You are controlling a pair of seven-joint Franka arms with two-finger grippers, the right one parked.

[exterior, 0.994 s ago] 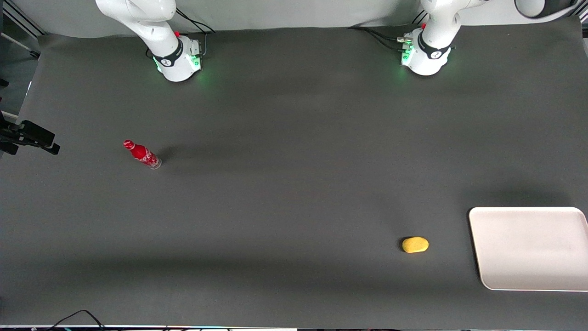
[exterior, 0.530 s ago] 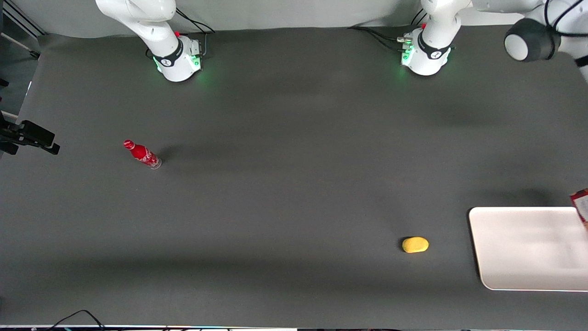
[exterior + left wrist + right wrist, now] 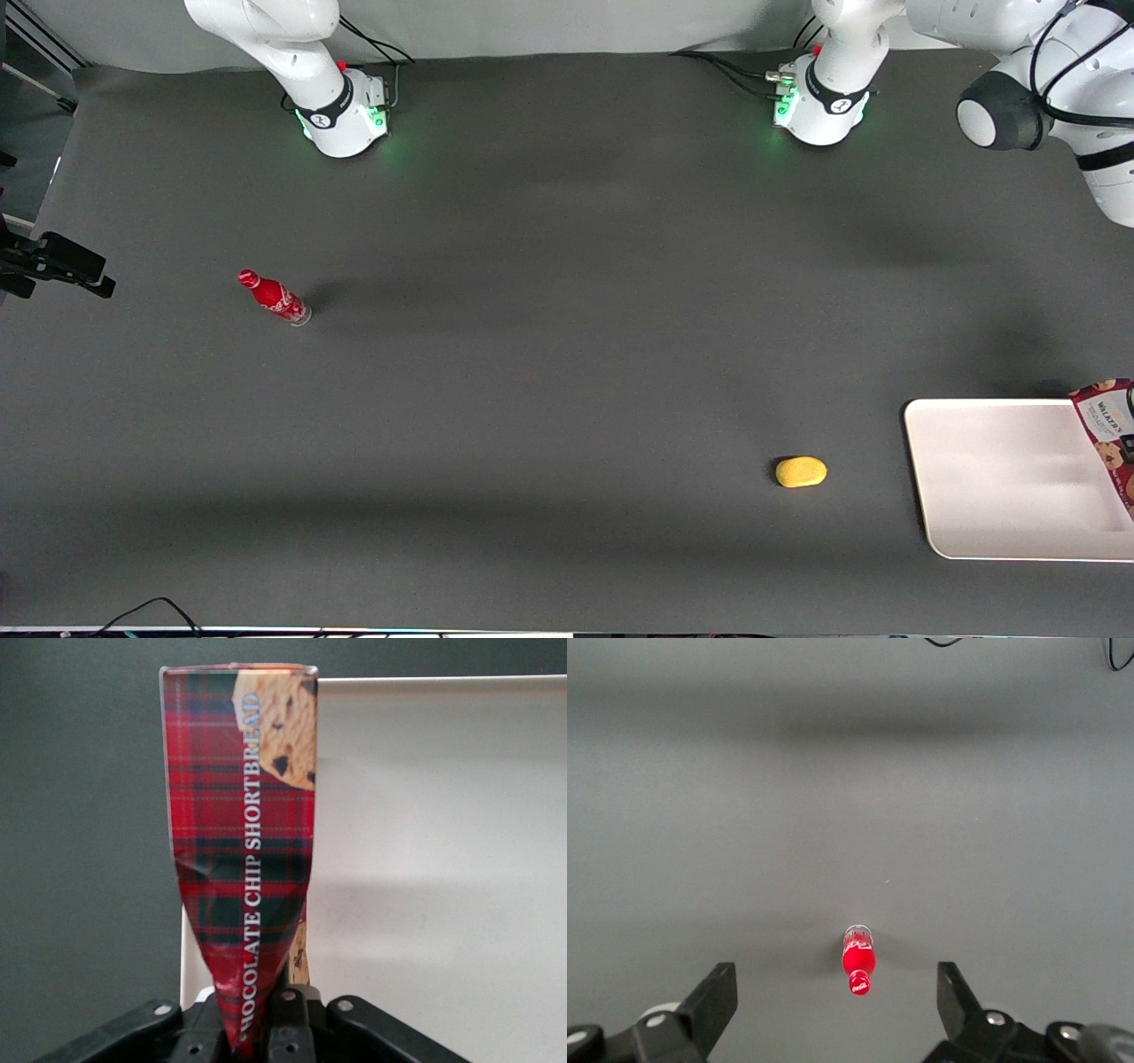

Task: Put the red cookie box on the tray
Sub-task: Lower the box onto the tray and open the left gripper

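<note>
White capitals reading "CHOCOLATE CHIP SHORTBREAD" run lengthwise along the tartan side of the thin, flat red cookie box (image 3: 244, 868), pinched in the working arm's hand (image 3: 257, 1028). In the front view its white label (image 3: 1107, 416) shows "WALKER'S" (the last letters hard to make out). The small red bottle (image 3: 275, 299) bears white script too small to read.

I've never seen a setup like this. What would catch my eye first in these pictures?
Probably the red cookie box, a tartan carton pinched in the left arm's end effector and hanging above the edge of the tray, which lies at the working arm's end of the table. Next, a small yellow object beside the tray, and a red bottle alone toward the parked arm's end.
</note>
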